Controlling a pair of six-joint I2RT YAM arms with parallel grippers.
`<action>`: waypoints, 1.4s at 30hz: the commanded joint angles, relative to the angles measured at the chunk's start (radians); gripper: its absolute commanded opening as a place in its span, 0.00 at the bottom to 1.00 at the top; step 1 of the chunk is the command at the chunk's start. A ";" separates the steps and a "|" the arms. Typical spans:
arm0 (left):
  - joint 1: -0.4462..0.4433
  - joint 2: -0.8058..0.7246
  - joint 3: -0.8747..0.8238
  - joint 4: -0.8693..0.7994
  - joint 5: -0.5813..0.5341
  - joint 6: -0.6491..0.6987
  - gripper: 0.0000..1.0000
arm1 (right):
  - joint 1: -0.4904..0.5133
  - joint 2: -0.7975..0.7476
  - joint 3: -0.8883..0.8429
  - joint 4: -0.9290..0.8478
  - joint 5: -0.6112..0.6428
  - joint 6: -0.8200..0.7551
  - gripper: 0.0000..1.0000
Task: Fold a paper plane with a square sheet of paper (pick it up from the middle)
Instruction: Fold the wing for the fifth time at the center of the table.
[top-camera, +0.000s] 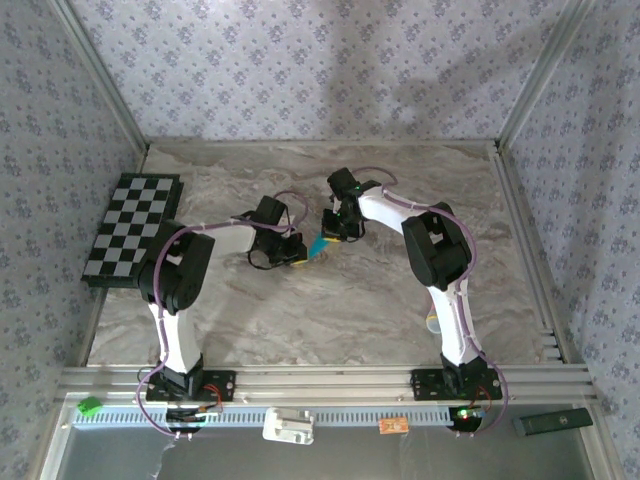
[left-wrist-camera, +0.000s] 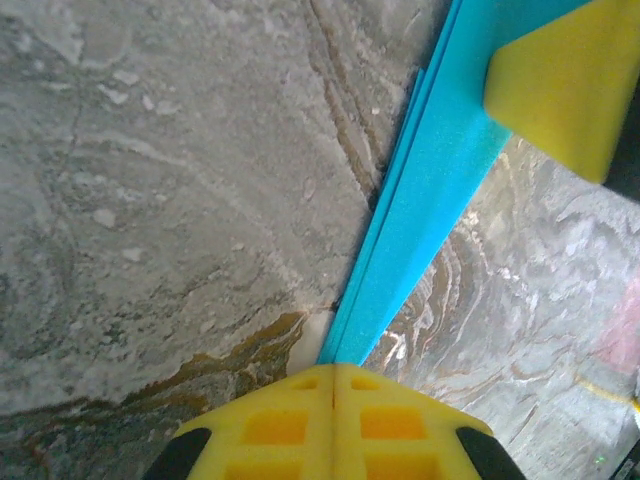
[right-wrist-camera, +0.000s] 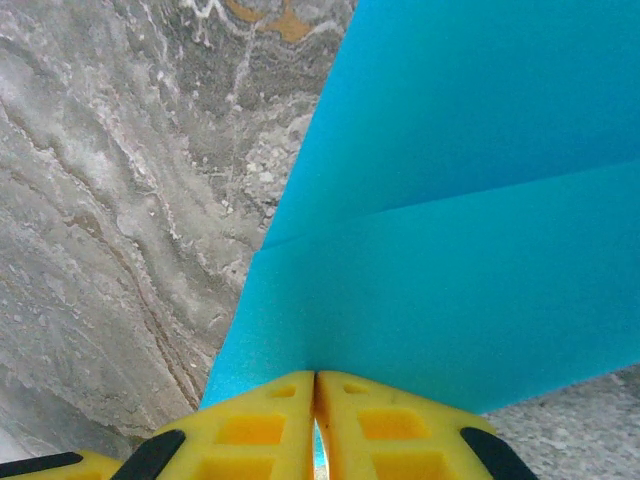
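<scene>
- checkered board (top-camera: 135, 228): black and white, lying flat at the left edge of the marble table (top-camera: 300, 330), well apart from both grippers.
- left gripper (top-camera: 298, 256): reaches in toward the middle of the table from the left. in its wrist view the yellow fingers (left-wrist-camera: 270, 425) are pressed together with no gap, pinching the narrow end of the teal paper (left-wrist-camera: 430, 190).
- teal paper: in the top view it is a small slanted sliver (top-camera: 320, 243) near the table's middle, stretched between the two grippers. from the left wrist it shows as a thin layered strip running up and to the right, edge-on. from the right wrist it is a broad flat face (right-wrist-camera: 480, 230) with one straight crease across it. whether it touches the table i cannot tell.
- right gripper (top-camera: 333, 230): just right of the paper, arm bent in from the right. its yellow fingers (right-wrist-camera: 400, 430) are all but closed, only a hairline between them, gripping the paper's lower edge. one of its yellow pads (left-wrist-camera: 565, 80) shows in the left wrist view against the strip.
</scene>
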 joint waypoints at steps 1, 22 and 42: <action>0.014 -0.032 -0.010 -0.223 -0.051 0.063 0.00 | -0.017 0.088 -0.038 -0.151 0.140 0.006 0.13; -0.059 0.090 0.195 -0.091 0.029 -0.059 0.00 | -0.015 0.097 -0.028 -0.162 0.131 0.005 0.13; 0.018 -0.015 -0.137 0.094 0.094 -0.155 0.00 | -0.015 0.103 -0.018 -0.177 0.136 -0.002 0.13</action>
